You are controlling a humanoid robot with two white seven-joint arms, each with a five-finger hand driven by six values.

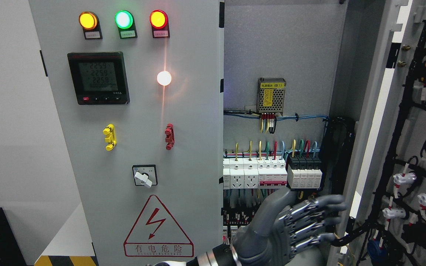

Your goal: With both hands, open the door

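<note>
I'm seeing the left hand (290, 225) coming in at bottom centre, fingers (324, 212) stretched out flat, holding nothing, pointing at the open right door (375, 122). That door is standing swung out at right, wiring on its inner face. Closed left door (135, 129) is showing lit lamps. Breakers (272, 173) are sitting exposed inside.

The meter (98, 78) reads 2259; the warning sign (158, 228) reads 有电危险.
</note>
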